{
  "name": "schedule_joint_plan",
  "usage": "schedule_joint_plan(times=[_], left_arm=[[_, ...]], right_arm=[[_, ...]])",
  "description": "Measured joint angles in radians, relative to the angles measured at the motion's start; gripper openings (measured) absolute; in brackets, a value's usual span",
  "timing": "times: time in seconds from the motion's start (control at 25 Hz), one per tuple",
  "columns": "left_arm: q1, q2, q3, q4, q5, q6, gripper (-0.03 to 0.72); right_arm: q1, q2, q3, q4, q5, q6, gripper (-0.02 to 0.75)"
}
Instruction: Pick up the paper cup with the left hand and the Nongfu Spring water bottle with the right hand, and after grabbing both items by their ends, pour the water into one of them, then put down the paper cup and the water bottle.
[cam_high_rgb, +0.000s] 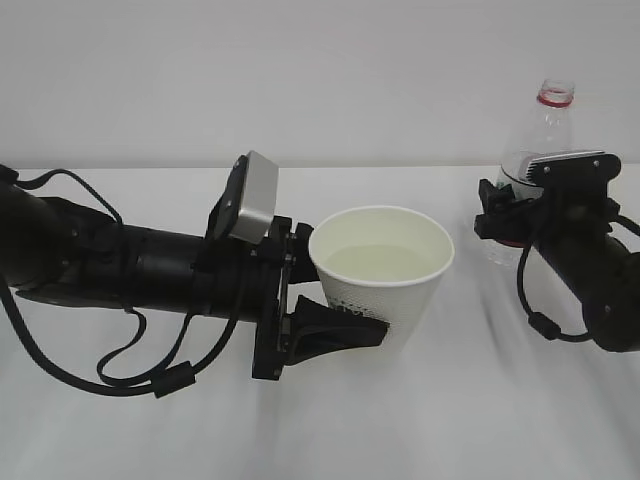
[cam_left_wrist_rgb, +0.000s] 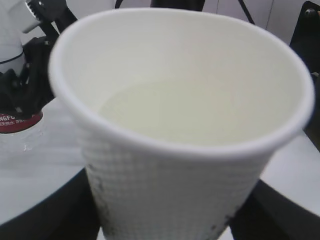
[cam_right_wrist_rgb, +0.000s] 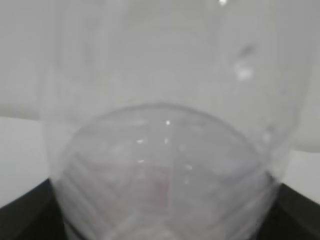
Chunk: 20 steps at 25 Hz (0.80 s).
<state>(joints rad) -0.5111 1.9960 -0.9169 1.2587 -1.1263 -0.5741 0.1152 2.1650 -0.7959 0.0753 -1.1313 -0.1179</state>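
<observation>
White table (cam_high_rgb: 420, 420) under a plain pale wall (cam_high_rgb: 300, 80). At 9 o'clock in the exterior view the left arm (cam_high_rgb: 120, 265) reaches in toward centre; the left gripper (cam_high_rgb: 345, 325) is parted partway and clamps the lower wall of the paper cup (cam_high_rgb: 385, 285), dark fingers (cam_high_rgb: 340, 335) on either side of it. Cup upright, dead centre, dimpled white wall with dark print just above the gripper finger. The water (cam_high_rgb: 385, 262) is a shallow pale pool inside it; left wrist view shows the same cup (cam_left_wrist_rgb: 180, 165) filling the frame, pool (cam_left_wrist_rgb: 175, 112) level. At 2 o'clock the Nongfu Spring water bottle (cam_high_rgb: 540, 125) stands upright, uncapped, red neck ring on top, red label mostly hidden by the right gripper (cam_high_rgb: 505, 215). Jaws sit either side of the bottle body; cannot tell if they grip or have let go. Right wrist view is just the blurred clear bottle (cam_right_wrist_rgb: 165, 165) up close, dark fingers (cam_right_wrist_rgb: 25, 215) at the lower corners.
</observation>
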Motion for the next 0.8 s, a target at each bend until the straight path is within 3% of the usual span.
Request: schedule_joint_plan(times=[0.8], left_arm=[[0.000, 0.000, 0.000, 0.000, 0.000, 0.000, 0.510]], right_arm=[[0.000, -0.171, 0.004, 0.002, 0.015, -0.034, 0.643]])
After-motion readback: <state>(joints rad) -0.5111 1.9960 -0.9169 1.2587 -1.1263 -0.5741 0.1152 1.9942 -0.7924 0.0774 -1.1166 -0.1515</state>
